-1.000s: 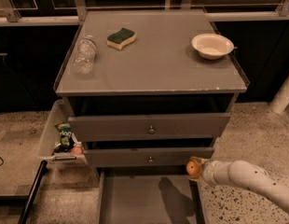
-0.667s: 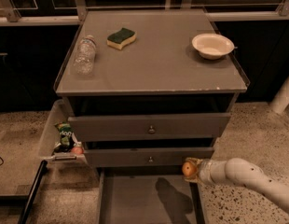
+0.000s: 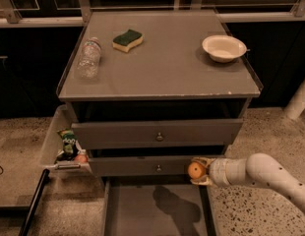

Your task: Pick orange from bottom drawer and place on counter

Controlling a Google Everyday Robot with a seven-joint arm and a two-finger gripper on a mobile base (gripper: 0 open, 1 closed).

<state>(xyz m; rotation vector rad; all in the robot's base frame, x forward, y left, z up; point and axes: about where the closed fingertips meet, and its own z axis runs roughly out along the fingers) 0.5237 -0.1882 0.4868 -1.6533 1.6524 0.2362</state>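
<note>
Spanning the top: grey counter (image 3: 167,77). Below it the bottom drawer (image 3: 152,208) stands open. White arm (image 3: 270,173) comes in from the right. On the counter: bottle (image 3: 89,58) left, bowl (image 3: 224,48) right, sponge (image 3: 128,40) rear. Hand (image 3: 196,171) above the drawer's right rail, clamped on the orange (image 3: 194,170), in front of the middle drawer face.

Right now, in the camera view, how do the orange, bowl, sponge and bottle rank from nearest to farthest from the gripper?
1. The orange, held in the fingers of the gripper, over the bottom drawer, right edge.
2. The bowl, at the right rear of the counter.
3. The sponge and the bottle, on the left: too close to call.
</note>
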